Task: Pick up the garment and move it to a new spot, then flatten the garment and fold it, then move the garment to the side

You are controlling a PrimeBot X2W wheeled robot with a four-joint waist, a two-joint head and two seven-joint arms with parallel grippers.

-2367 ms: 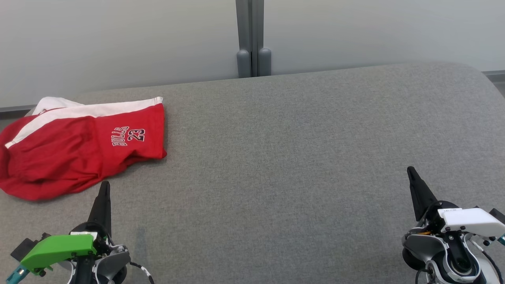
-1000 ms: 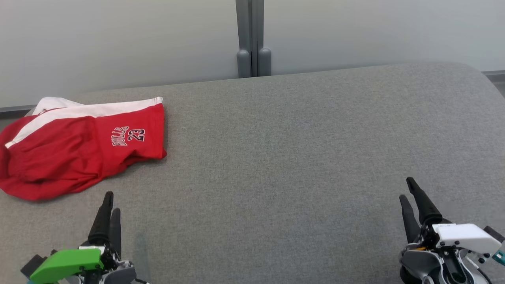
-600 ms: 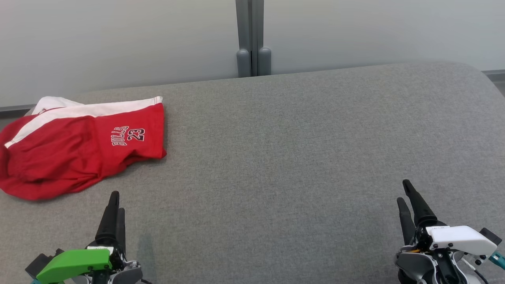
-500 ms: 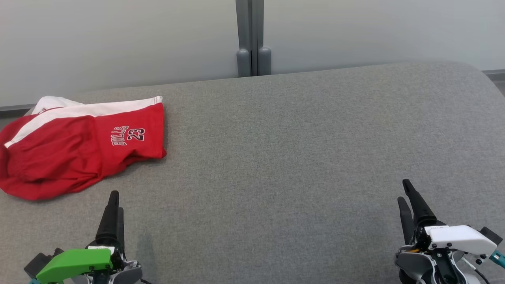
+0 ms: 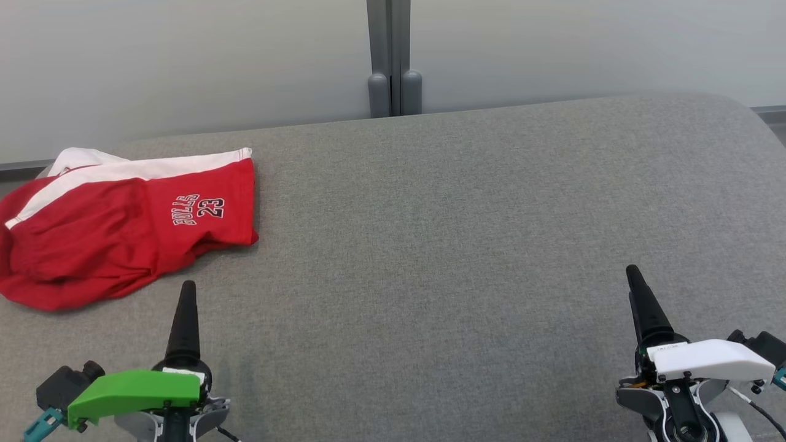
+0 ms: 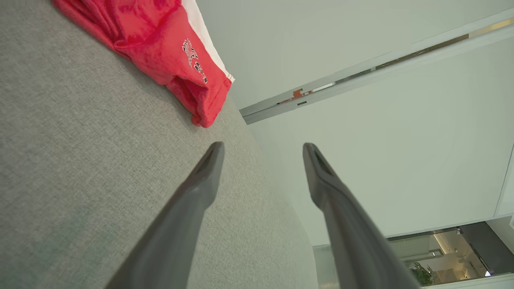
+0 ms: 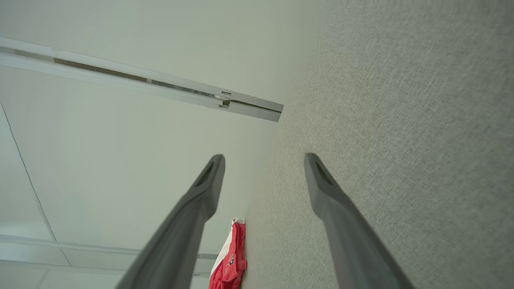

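The garment (image 5: pixel 123 230) is a pair of red shorts with a white band and "BULLS 23" print. It lies crumpled at the far left of the grey padded table (image 5: pixel 442 233). My left gripper (image 5: pixel 186 293) hovers just in front of the garment's near edge, a short gap apart. In the left wrist view this gripper (image 6: pixel 261 146) is open and empty, and the garment (image 6: pixel 160 52) lies ahead to the upper left. My right gripper (image 5: pixel 634 276) is at the lower right, far from the garment. In the right wrist view it (image 7: pixel 263 157) is open and empty, with the garment (image 7: pixel 233 261) small in the distance.
A pale wall panel with a grey vertical post (image 5: pixel 393 61) runs along the table's far edge. The table's far right corner (image 5: pixel 749 116) is rounded. The garment's left part reaches the table's left edge.
Both grippers have turned on their wrists, so each now shows one finger in the head view. The left one has shifted right and forward, and the right one reaches further forward. The garment lies as before.
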